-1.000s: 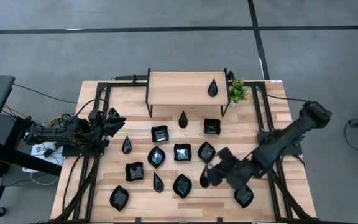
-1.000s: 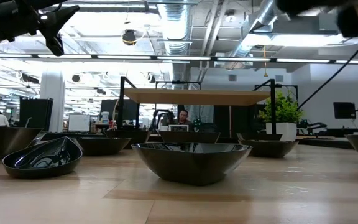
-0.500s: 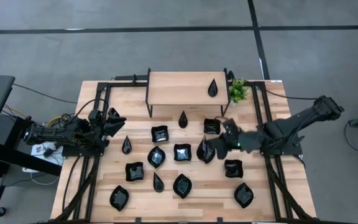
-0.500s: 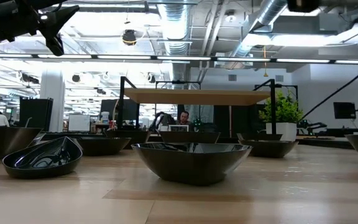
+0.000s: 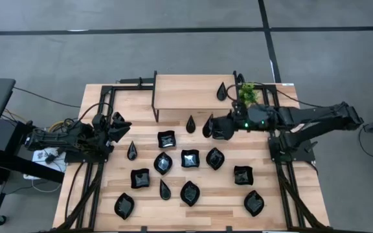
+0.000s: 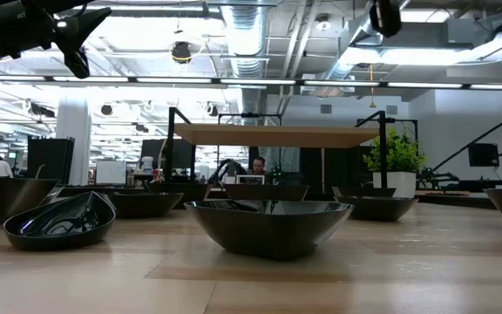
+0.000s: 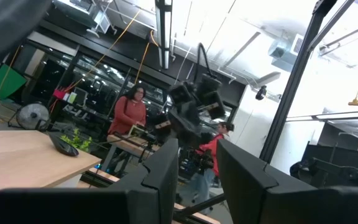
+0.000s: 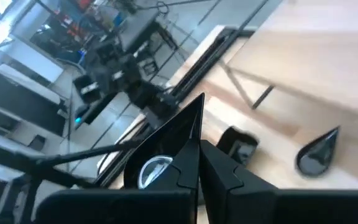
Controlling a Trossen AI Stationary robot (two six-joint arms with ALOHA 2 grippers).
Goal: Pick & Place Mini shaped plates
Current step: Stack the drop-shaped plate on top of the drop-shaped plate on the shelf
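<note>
Teardrop plate (image 5: 208,125) pinched in right gripper (image 5: 214,127) (airborne, beside shelf (image 5: 190,90)); left gripper (image 5: 116,127) parted.

I am viewing a wooden table (image 5: 283,194) sitting on a grey floor (image 5: 173,52). A raised wooden shelf (image 5: 186,94) on black legs is standing at its far edge, with a small green plant (image 5: 247,94) sitting just beside it. Two people (image 7: 129,118) are standing in the room beyond.
</note>
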